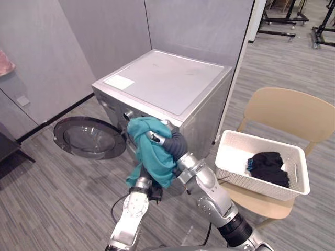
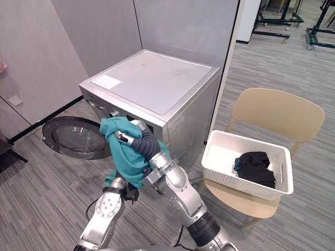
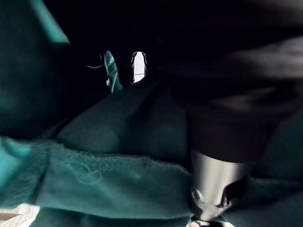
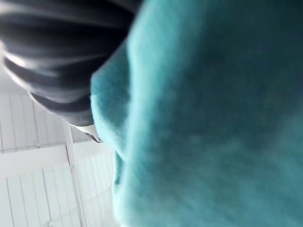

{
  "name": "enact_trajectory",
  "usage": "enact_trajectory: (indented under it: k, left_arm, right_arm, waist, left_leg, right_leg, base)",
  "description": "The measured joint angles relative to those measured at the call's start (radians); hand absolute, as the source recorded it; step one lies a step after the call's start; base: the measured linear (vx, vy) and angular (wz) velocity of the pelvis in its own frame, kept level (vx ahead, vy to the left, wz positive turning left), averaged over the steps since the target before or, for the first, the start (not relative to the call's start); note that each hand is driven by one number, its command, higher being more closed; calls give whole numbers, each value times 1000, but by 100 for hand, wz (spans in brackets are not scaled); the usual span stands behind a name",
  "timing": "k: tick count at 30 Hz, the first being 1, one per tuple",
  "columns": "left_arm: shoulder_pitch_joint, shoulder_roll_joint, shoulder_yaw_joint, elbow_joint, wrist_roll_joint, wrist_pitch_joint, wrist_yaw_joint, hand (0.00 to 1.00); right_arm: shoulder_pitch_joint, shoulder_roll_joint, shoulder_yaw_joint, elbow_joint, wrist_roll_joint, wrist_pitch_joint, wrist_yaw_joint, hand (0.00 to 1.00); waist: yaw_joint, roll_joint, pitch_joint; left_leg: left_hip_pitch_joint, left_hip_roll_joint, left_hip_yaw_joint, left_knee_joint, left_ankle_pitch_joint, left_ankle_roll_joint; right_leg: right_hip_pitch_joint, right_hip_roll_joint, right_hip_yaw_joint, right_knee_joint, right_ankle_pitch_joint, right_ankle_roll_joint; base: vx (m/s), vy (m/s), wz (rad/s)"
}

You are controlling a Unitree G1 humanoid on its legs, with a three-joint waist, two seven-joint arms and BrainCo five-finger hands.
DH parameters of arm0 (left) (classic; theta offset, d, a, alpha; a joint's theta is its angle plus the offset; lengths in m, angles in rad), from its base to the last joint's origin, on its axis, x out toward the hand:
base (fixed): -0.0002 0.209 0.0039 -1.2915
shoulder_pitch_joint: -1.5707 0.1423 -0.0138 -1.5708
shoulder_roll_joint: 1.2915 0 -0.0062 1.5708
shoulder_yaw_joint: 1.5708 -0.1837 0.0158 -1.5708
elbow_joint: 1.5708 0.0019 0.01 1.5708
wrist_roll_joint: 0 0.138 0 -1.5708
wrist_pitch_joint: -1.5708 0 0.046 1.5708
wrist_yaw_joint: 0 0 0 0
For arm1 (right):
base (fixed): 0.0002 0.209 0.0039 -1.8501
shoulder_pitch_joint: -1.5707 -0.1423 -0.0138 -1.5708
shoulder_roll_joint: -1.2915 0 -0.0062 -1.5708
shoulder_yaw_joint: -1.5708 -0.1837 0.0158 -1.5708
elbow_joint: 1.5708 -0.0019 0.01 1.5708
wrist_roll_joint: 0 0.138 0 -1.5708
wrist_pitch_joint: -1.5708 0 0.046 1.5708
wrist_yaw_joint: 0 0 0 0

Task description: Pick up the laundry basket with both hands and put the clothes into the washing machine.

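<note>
Teal garment (image 1: 153,159) draped over right hand (image 1: 157,138), left hand (image 3: 214,185) beneath

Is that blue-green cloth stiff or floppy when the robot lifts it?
Probably floppy: the teal cloth drapes over the right hand and hangs in folds below it. It is likely light too, since it bunches up softly. It might slip or snag, as a loose end dangles in front of the washing machine.

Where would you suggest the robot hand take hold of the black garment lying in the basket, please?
Probably its raised, bunched middle, pinched from straight above: the black garment lies crumpled in a heap on the bottom of the white basket, whose walls would hinder a sideways reach.
</note>
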Motion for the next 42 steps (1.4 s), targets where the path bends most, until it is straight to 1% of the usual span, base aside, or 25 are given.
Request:
enact_trajectory:
  k: [3, 4, 9, 13, 15, 16, 17, 18, 19, 20, 22, 24, 26, 27, 29, 31, 32, 33, 34, 35, 36, 38, 39, 40, 42]
  left_arm:
    - [-20, 0, 13, 28, 11, 3, 57, 100]
    - [-20, -1, 19, 35, 11, 5, 75, 100]
    - [-11, -2, 99, 41, 11, 9, 106, 100]
    - [15, -23, 175, 41, 10, 10, 120, 100]
    - [44, -31, 211, 42, 10, 10, 120, 100]
    - [51, -33, 219, 42, 10, 10, 120, 100]
    - [67, -41, 244, 44, 9, 10, 116, 100]
    - [75, -45, 256, 45, 9, 10, 115, 100]
    - [84, -54, 289, 61, 9, 10, 113, 100]
    - [88, -56, 303, 68, 9, 10, 113, 100]
    - [119, -61, 361, 90, 7, 10, 111, 100]
    - [130, -63, 396, 111, -3, 10, 109, 100]
    - [141, -69, 477, 174, -20, 11, 106, 100]
    - [140, -71, 496, 191, -32, 12, 105, 100]
    - [140, -73, 552, 242, -52, 23, 100, 100]
    - [129, -72, 570, 269, -70, 26, 91, 100]
    - [126, -71, 574, 270, -76, 27, 88, 100]
    - [124, -73, 579, 274, -77, 31, 86, 100]
    - [122, -74, 579, 287, -77, 33, 85, 100]
    - [117, -74, 580, 315, -77, 37, 80, 100]
    - [110, -71, 583, 351, -76, 46, 71, 100]
    - [116, -72, 577, 406, -71, 65, 62, 100]
    - [118, -68, 578, 429, -67, 74, 56, 100]
    - [120, -58, 578, 440, -66, 81, 49, 100]
    - [125, -36, 579, 462, -45, 87, 45, 100]
  right_arm:
    - [22, 0, 9, 7, 57, 2, -2, 100]
    - [39, 0, 8, 12, 72, 2, -2, 0]
    - [117, -4, -17, 12, 80, 3, -3, 0]
    - [171, -23, -106, 21, 4, 7, -10, 0]
    - [182, -33, -177, 31, -89, 10, -32, 0]
    - [183, -34, -194, 31, -109, 11, -34, 0]
    - [183, -33, -232, 28, -175, 11, -49, 0]
    - [183, -33, -251, 28, -197, 11, -53, 0]
    - [183, -34, -300, 28, -246, 10, -67, 0]
    - [183, -34, -318, 28, -267, 10, -72, 0]
    - [186, -40, -376, 21, -358, 4, -93, 0]
    - [197, -60, -398, -3, -412, 1, -105, 0]
    - [215, -91, -434, -10, -496, -12, -111, 0]
    - [221, -100, -438, -6, -511, -12, -112, 0]
    - [231, -133, -465, 42, -561, -14, -113, 0]
    - [249, -168, -494, 111, -589, -14, -113, 0]
    - [260, -191, -506, 169, -617, -10, -113, 0]
    - [277, -208, -517, 219, -644, 1, -111, 0]
    - [290, -210, -519, 244, -659, 5, -110, 0]
    - [302, -227, -523, 292, -675, 9, -110, 0]
    - [302, -230, -522, 356, -689, 24, -108, 0]
    - [301, -243, -522, 450, -707, 46, -107, 0]
    - [293, -248, -523, 490, -722, 53, -107, 0]
    - [284, -244, -520, 529, -737, 61, -107, 0]
    - [258, -223, -518, 583, -744, 68, -105, 0]
  waist:
    - [0, -5, -3]
    - [0, -6, -3]
    - [0, -20, -10]
    - [1, -24, -11]
    - [1, -25, -11]
    - [1, -25, -11]
    - [1, -27, -12]
    - [1, -28, -12]
    - [2, -32, -13]
    - [2, -33, -14]
    - [3, -37, -16]
    - [5, -41, -20]
    - [6, -46, -19]
    - [7, -47, -18]
    - [9, -52, -13]
    - [27, -55, -3]
    - [36, -61, 19]
    - [39, -64, 31]
    - [46, -61, 35]
    - [54, -55, 44]
    - [53, -63, 54]
    - [53, -58, 59]
    - [53, -43, 55]
    - [53, -54, 63]
    - [55, -80, 81]
  left_leg:
    - [-1, 10, -6, -22, 17, -4]
    - [-2, 10, -7, -26, 21, -6]
    - [-7, 19, -13, -27, 21, -7]
    - [-8, 24, -14, -28, 23, -12]
    - [-10, 24, -14, -34, 23, -12]
    - [-11, 24, -14, -37, 23, -12]
    - [-11, 23, -14, -43, 23, -12]
    - [-11, 23, -14, -44, 23, -12]
    - [-12, 23, -15, -45, 23, -12]
    - [-13, 23, -15, -47, 23, -12]
    - [-14, 22, -17, -55, 23, -12]
    - [-26, 22, -19, -57, 23, -12]
    - [-53, 20, -34, -55, 24, -12]
    - [-60, 19, -43, -53, 25, -13]
    - [-102, 14, -91, -39, 32, -22]
    - [-145, 8, -151, -42, 53, -31]
    - [-167, -4, -168, -47, 84, -31]
    - [-196, -22, -141, -58, 118, -7]
    - [-211, -22, -87, -57, 111, 25]
    - [-229, -22, 36, -40, 84, 72]
    - [-252, -5, 185, -6, 62, 102]
    - [-283, 33, 436, 68, 60, 107]
    - [-279, 32, 468, 81, 63, 84]
    - [-282, 11, 453, 78, 63, 85]
    - [-282, -20, 436, 87, 52, 100]
  right_leg:
    - [12, 18, -4, -51, 23, -7]
    - [18, 26, -5, -72, 35, -9]
    - [26, 45, -4, -103, 51, -11]
    - [25, 50, -5, -101, 51, -11]
    - [24, 50, -6, -101, 50, -10]
    - [24, 50, -6, -101, 50, -10]
    - [23, 50, -6, -101, 48, -8]
    - [23, 50, -6, -101, 47, -7]
    - [23, 49, -7, -101, 44, -3]
    - [22, 49, -7, -101, 43, -2]
    - [18, 49, -10, -100, 40, 0]
    - [7, 49, -12, -100, 41, 0]
    - [-14, 49, -26, -91, 37, -3]
    - [-19, 49, -33, -85, 32, -5]
    - [-50, 36, -82, -36, 2, -6]
    - [-80, 10, -155, 24, -39, -2]
    - [-86, -13, -216, 63, -69, 3]
    - [-97, -41, -285, 96, -96, 6]
    - [-102, -57, -326, 111, -104, 6]
    - [-102, -75, -374, 130, -115, 10]
    - [-102, -107, -423, 161, -127, 17]
    - [-97, -155, -493, 219, -147, 42]
    - [-97, -181, -507, 254, -163, 64]
    - [-98, -206, -510, 276, -171, 78]
    - [-77, -230, -512, 275, -167, 93]
  base:
    - [-74, -46, 2]
    - [-57, -34, -1]
    - [-11, -6, 0]
    - [20, 3, 1]
    - [39, 18, 1]
    - [0, 0, 0]
    - [0, 0, 0]
    - [57, 26, 3]
    - [49, 19, 3]
    - [74, 28, 5]
    - [72, 26, 3]
    - [63, 20, 5]
    - [78, 14, 15]
    - [58, -1, 28]
    - [33, -17, 74]
    - [14, -33, 118]
    - [-26, -20, 158]
    - [-27, 9, 167]
    - [-14, 56, 155]
    - [35, 110, 137]
    - [74, 126, 153]
    - [133, 148, 135]
    - [177, 165, 99]
    - [151, 154, 78]
    - [132, 170, 52]
